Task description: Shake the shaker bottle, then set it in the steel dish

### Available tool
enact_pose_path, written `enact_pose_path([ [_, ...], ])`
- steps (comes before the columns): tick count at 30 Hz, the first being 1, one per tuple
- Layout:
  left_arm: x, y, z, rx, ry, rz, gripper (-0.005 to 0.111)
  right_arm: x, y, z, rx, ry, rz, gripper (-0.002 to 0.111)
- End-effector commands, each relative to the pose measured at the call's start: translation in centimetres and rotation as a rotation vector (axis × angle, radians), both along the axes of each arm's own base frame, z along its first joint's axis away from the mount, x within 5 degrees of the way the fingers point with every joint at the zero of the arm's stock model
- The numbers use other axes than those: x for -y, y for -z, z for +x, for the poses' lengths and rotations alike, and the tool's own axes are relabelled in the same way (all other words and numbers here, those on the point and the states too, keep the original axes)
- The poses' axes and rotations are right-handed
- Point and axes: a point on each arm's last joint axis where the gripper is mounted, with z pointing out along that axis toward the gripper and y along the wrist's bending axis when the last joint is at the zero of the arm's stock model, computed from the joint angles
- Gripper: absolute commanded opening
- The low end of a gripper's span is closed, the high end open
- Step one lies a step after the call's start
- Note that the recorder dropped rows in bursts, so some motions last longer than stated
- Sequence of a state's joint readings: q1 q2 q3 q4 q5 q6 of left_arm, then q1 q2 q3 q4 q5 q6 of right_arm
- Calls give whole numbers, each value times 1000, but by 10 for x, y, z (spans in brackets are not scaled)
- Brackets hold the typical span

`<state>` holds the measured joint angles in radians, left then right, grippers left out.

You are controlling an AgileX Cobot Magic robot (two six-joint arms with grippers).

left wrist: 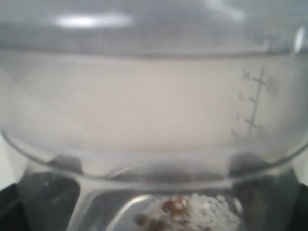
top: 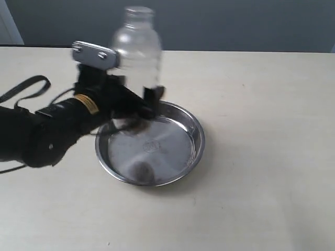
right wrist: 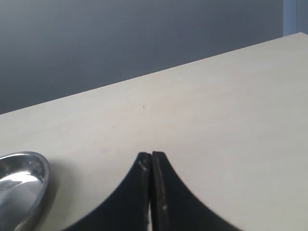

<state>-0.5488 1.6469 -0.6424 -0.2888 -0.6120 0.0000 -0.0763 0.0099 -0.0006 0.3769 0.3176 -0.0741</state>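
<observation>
My left arm [top: 52,130] reaches in low from the left. Its left fingers [top: 153,97] pinch the shaker bottle [top: 137,49] around its lower body and hold it over the far-left rim of the steel dish [top: 200,137]. The bottle looks roughly upright, though blur makes that uncertain. Close up, brown granules [left wrist: 175,208] show inside it, well below the printed marks [left wrist: 254,103]. The dish sits on the worktop [top: 261,94], and a black strap [top: 31,83] lies behind my arm. My right fingers [right wrist: 143,185] are pressed together above bare worktop, apart from the dish.
</observation>
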Motion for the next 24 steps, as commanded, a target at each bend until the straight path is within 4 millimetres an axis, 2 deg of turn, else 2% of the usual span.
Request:
enact_pose_path([
  [1, 33, -6, -23, 29, 412, 220, 0, 1, -1, 0, 14, 6, -6, -1],
  [2, 37, -9, -28, 69, 490, 274, 0, 1, -1, 0, 14, 7, -8, -1],
  [3, 25, -11, -17, 52, 355, 206, 0, 1, -1, 0, 14, 7, -8, -1],
  [5, -9, -6, 6, -65, -98, -67, 0, 1, -1, 0, 14, 7, -8, -1],
  [6, -3, -6, 5, -80, -57, -53, 0, 1, -1, 0, 14, 7, -8, -1],
  [8, 31, -10, -20, 12, 369, 250, 0, 1, -1, 0, 14, 7, -8, -1],
  [9, 36, -10, -25, 46, 433, 298, 0, 1, -1, 0, 14, 7, -8, -1],
  [10, 29, -11, -18, 39, 335, 218, 0, 1, -1, 0, 14, 7, -8, -1],
  [12, 3, -3, 1, -98, -71, -82, 0, 1, -1, 0, 14, 7, -8, -1],
  [13, 10, -2, -2, -113, -12, -49, 0, 1, -1, 0, 14, 7, -8, -1],
  [15, 35, -7, -20, 20, 347, 214, 0, 1, -1, 0, 14, 7, -8, -1],
  [16, 32, -7, -18, 32, 314, 183, 0, 1, -1, 0, 14, 7, -10, -1],
  [17, 20, -6, -9, 13, 167, 90, 0, 1, -1, 0, 14, 7, -10, -1],
  [18, -2, -2, 4, -35, -87, -57, 0, 1, -1, 0, 14, 7, -10, -1],
  [19, -16, 2, 10, -93, -260, -179, 0, 1, -1, 0, 14, 7, -8, -1],
  [20, -10, 2, 10, -110, -195, -162, 0, 1, -1, 0, 14, 7, -7, -1],
  [22, 33, -5, -16, 16, 381, 214, 0, 1, -1, 0, 14, 7, -7, -1],
  [23, 39, -8, -23, 67, 495, 297, 0, 1, -1, 0, 14, 7, -7, -1],
  [24, 32, -9, -17, 43, 393, 223, 0, 1, -1, 0, 14, 7, -7, -1],
])
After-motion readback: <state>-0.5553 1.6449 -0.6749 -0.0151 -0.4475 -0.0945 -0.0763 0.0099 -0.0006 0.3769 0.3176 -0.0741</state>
